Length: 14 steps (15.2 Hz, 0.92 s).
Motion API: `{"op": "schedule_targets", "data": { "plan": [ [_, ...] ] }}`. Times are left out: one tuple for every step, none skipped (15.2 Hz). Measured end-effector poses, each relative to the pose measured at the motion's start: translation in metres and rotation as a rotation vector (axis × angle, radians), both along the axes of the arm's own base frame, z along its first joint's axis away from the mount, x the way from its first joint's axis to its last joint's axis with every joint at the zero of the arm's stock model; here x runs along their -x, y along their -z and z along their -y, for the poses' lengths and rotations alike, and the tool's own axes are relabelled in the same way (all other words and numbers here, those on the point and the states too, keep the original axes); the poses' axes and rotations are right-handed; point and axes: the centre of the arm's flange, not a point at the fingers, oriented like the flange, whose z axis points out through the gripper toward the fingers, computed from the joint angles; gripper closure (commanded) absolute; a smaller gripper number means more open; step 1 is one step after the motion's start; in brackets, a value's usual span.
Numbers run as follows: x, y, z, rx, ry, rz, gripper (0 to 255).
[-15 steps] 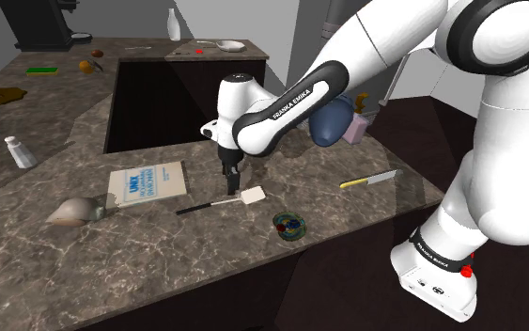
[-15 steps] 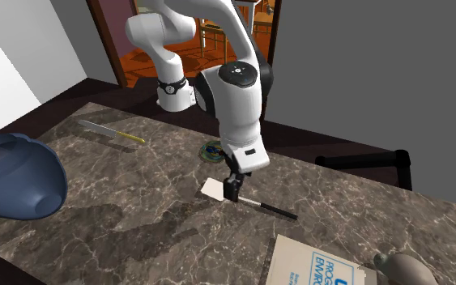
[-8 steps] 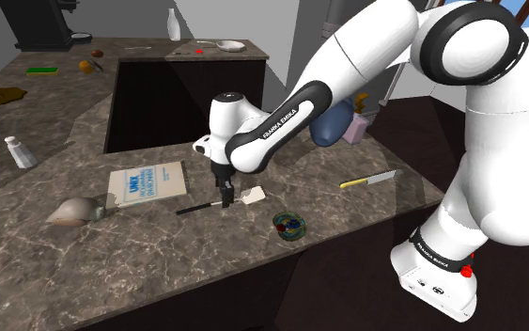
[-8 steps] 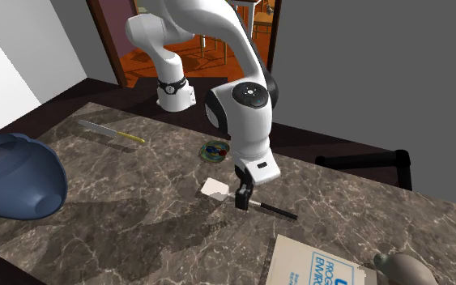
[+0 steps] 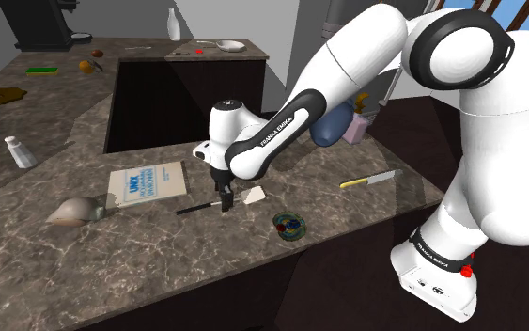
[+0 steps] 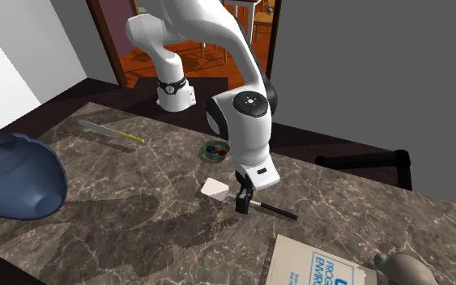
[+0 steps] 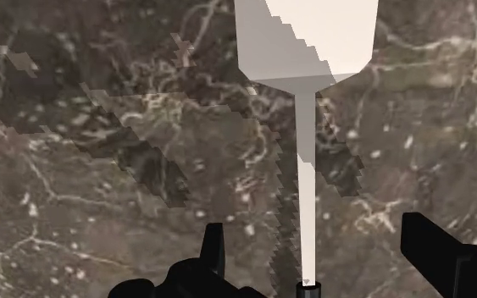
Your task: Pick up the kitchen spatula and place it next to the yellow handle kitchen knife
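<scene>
The arm rises from its stand, arches over the counter (image 5: 159, 254) and bends down. The forearm slopes towards the counter's middle and the hand points straight down. The gripper (image 5: 225, 200) is low over the spatula (image 5: 253, 195), its tips at or just above the stone.

In the wrist view the fingers (image 7: 213, 250) stand apart on either side of the spatula's thin pale neck, and neither touches it. The spatula lies flat about midway along the counter, between the booklet (image 5: 145, 181) and the small dish (image 5: 288, 225). Its white blade is on the knife's side of the gripper and its black handle points towards the booklet.

The knife (image 5: 370, 178) lies well apart, near the counter's end by the stand, with its yellow handle turned towards the spatula.
</scene>
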Motion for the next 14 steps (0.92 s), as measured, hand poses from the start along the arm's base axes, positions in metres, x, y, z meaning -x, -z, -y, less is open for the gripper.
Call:
{"op": "schedule_targets", "data": {
  "plan": [
    [0.0, 0.0, 0.0, 0.0, 0.0, 0.0, 0],
    [0.0, 0.0, 0.0, 0.0, 0.0, 0.0, 255],
    [0.0, 0.0, 0.0, 0.0, 0.0, 0.0, 255],
    [0.0, 0.0, 0.0, 0.0, 0.0, 0.0, 255],
    [0.0, 0.0, 0.0, 0.0, 0.0, 0.0, 255],
    [0.0, 0.0, 0.0, 0.0, 0.0, 0.0, 255],
    [0.0, 0.0, -0.0001, 0.0, 0.0, 0.0, 255],
    [0.0, 0.0, -0.0001, 0.0, 0.0, 0.0, 255],
    [0.0, -0.0001, -0.0001, 0.0, 0.0, 0.0, 255],
    [0.0, -0.0001, -0.0001, 0.0, 0.0, 0.0, 255],
    [-0.0001, -0.0001, -0.0001, 0.0, 0.0, 0.0, 255],
    [-0.0001, -0.0001, -0.0001, 0.0, 0.0, 0.0, 255],
    [0.0, -0.0026, -0.0001, 0.0, 0.0, 0.0, 255],
    [0.0003, -0.0064, -0.0002, 0.0, 0.0, 0.0, 255]
  ]
}}
